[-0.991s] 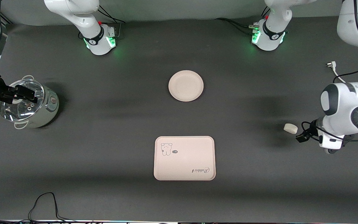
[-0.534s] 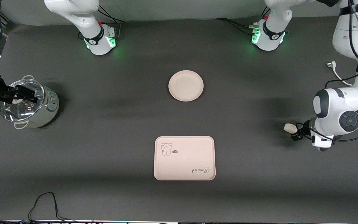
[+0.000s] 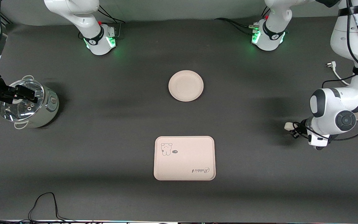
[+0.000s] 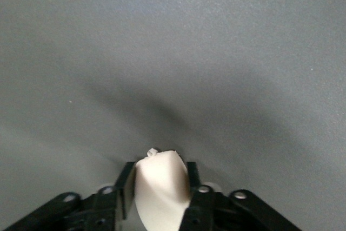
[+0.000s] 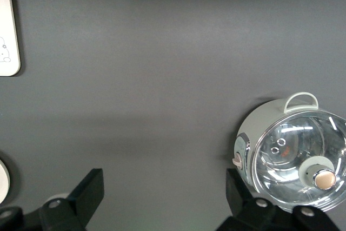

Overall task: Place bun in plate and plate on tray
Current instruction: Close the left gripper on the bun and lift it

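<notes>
At the right edge of the front view, just below mid-height, my left gripper (image 3: pixel 293 130) is closing on the bun (image 3: pixel 288 126), whose white body shows between both fingers (image 4: pixel 125 190) in the left wrist view. At frame centre the plate (image 3: pixel 185 85) sits bare, with the tray (image 3: pixel 184 158) below it, the two well apart. At the left edge my right gripper (image 3: pixel 26 93) waits, spread wide over the glass-lidded pot (image 3: pixel 31 107).
</notes>
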`<state>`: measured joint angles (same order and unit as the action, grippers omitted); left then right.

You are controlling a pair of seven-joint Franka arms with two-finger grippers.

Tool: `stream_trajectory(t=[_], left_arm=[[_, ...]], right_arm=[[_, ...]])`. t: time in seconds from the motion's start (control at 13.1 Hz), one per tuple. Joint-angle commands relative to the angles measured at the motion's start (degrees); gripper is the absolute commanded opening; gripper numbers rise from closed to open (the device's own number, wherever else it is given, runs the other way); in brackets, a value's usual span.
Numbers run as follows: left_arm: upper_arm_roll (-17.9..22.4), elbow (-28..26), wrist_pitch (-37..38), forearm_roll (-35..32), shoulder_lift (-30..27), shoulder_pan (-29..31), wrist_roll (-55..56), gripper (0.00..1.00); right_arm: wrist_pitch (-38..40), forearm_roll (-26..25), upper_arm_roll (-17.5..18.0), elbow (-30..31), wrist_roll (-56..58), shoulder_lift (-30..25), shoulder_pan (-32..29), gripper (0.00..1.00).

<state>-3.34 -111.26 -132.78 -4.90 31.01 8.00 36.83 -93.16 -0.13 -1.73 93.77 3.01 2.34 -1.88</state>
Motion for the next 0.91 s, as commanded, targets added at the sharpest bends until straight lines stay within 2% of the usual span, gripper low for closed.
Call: stream_trajectory(t=[0.0,0.3,0.38,0.46,0.61,0.84], left_arm=[[-0.6,-0.5,1.7,0.4,-1.6,-1.0,-2.2,0.21],[-5.5,0.6,9.7,0.4,-7.3,-1.1,-3.1,0.23],[-7.6,1.7,13.3,0.3,-9.1,-1.4,-2.6,0.29],[-9.7,2.8,17.1,0.4,-10.9,-2.4,-1.9,0.30],[-11.9,2.7,18.9,0.4,-14.6,-6.8,0.2,0.30],[-13.0,3.1,17.5,0.5,-16.4,-18.4,7.7,0.30]], right_arm=[[0.6,-0.8,-0.6,0.6,-1.3,-0.8,0.9,1.00],[0.6,-0.8,-0.6,0.6,-1.2,-0.8,0.9,1.00],[0.6,-0.8,-0.6,0.6,-1.3,-0.9,0.9,1.00],[0.6,-0.8,-0.6,0.6,-1.2,-0.9,0.9,1.00],[0.6,-0.8,-0.6,0.7,-1.2,-1.0,0.9,1.00],[0.6,-0.8,-0.6,0.7,-1.3,-1.1,0.9,1.00]])
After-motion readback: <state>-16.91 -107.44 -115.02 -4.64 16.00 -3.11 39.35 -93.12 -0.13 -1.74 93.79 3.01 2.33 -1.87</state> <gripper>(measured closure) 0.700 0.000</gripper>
